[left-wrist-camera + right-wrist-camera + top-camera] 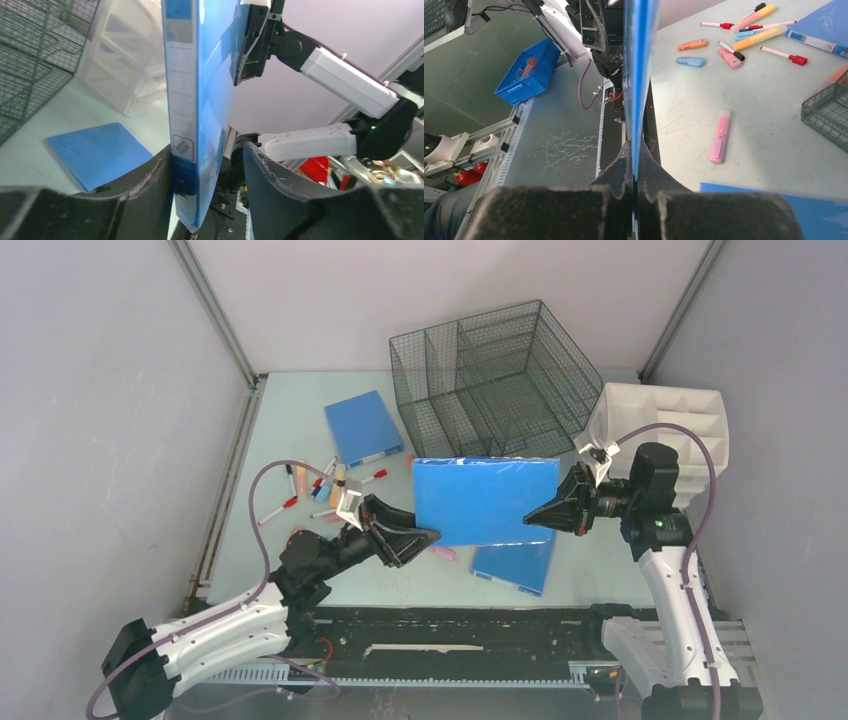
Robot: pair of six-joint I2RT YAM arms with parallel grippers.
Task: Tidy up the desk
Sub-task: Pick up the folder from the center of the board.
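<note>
We see a glossy plastic folder (487,502) and a metal wire basket (495,380). The desk (290,405) looks smooth and matt, the white tray (660,400) plastic.

We see the mint desk (290,415) carrying a wire organizer (495,380), a white organizer (670,415) far right, a blue folder (363,428), a second blue folder (515,565) near the front, scattered markers (315,485) and a pink highlighter (720,136).
</note>
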